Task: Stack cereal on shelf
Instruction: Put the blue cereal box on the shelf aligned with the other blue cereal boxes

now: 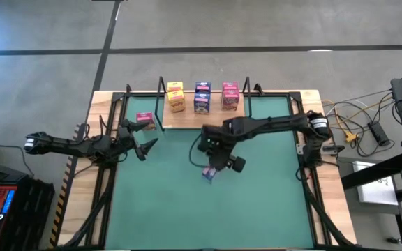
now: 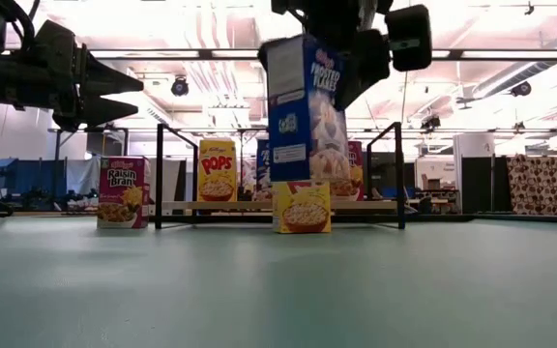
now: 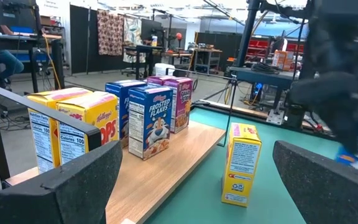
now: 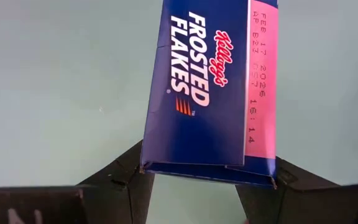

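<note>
High view: the green mat point(image 1: 257, 202) covers most of the tabletop point(image 1: 330, 209), filling the centre and lower frame. At upper centre the shelf point(image 1: 190, 118) lies along the mat's top edge, with yellow, blue and pink cereal boxes standing on it in a row. The right arm reaches in from the right of the frame to the centre; its right gripper point(image 1: 211, 167) hangs over the mat just below the shelf, fingers clamped on a blue Frosted Flakes box point(image 1: 209, 173). In the low view that box point(image 2: 306, 106) is in the air at upper centre, tilted, clear of the mat. The left gripper point(image 1: 145, 145) sits at centre left, near the shelf's left end, fingers wide apart and holding nothing. A pink Raisin Bran box point(image 1: 144, 118) stands beside the shelf's left end. In the low view a yellow box point(image 2: 303, 206) stands on the mat in front of the shelf, at centre.
</note>
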Controlling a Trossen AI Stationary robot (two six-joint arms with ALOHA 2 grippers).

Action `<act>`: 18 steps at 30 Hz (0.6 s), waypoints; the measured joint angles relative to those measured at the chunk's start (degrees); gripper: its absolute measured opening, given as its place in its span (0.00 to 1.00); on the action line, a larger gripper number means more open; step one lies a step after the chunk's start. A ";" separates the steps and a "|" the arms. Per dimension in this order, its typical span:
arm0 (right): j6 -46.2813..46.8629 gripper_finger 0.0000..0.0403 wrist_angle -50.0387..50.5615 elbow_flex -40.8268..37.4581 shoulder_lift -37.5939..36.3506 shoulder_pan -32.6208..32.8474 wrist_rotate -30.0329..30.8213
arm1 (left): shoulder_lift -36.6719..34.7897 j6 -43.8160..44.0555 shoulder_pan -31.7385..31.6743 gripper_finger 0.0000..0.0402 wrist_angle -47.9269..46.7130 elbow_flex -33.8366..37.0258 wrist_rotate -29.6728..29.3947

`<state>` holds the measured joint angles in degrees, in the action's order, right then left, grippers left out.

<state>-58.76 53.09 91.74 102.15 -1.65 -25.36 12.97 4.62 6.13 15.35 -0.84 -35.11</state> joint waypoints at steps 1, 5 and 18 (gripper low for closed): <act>1.34 0.44 0.43 -0.02 -0.33 -0.77 0.26 | 0.02 0.00 -0.02 1.00 0.00 0.00 0.00; 5.19 0.44 2.47 -0.07 -0.75 -3.94 1.13 | 0.18 0.00 -0.02 1.00 -0.06 0.00 0.00; 5.86 0.44 3.52 -4.24 -2.99 -11.73 0.94 | 0.42 0.00 -0.01 1.00 -0.02 0.00 0.02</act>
<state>-52.90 56.61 87.51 99.16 -13.38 -24.42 13.39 4.62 6.13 15.33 -0.84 -35.09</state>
